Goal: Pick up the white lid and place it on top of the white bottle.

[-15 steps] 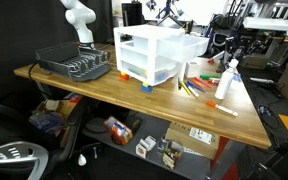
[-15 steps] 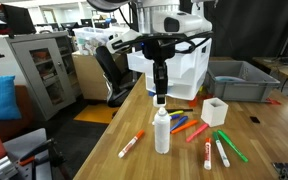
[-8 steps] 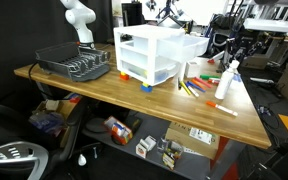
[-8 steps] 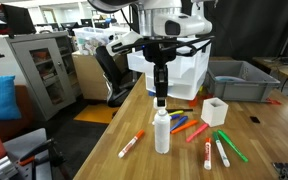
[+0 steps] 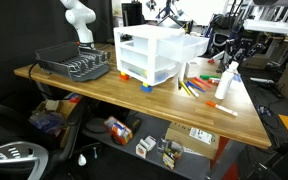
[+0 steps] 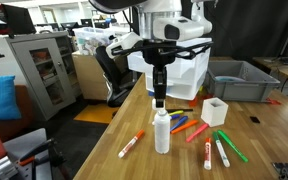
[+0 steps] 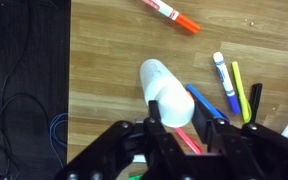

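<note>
White plastic, slim and narrowing toward its top, the white bottle stands upright near the front edge of the wooden table. Its long axis is vertical, with the top pointing straight up. In the wrist view it appears foreshortened, top toward the camera.

At twelve o'clock, just above the top, hangs the gripper with its jaws set narrow; the white lid sits between them.

An orange-capped marker lies at eight o'clock. A small white box stands at two o'clock. A red-and-white marker and a green marker lie at four o'clock.

Farther back are the white drawer unit and a grey bin.
</note>
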### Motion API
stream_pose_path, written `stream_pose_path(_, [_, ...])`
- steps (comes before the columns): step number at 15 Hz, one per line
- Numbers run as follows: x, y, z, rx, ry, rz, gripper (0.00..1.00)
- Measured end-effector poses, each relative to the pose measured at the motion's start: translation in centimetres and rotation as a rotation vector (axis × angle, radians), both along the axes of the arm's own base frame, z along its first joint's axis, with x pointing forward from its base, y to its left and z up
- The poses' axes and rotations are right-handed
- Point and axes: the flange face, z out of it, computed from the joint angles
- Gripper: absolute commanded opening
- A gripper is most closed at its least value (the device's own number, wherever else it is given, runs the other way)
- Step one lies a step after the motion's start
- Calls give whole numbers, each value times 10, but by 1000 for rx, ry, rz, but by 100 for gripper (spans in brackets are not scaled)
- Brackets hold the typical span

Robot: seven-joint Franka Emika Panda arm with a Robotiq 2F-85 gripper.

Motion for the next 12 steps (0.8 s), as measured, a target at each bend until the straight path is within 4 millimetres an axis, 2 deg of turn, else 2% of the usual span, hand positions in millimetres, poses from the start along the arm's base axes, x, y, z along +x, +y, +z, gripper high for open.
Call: stream_pose_path(12, [4,-3,-10,19,-36,34,13])
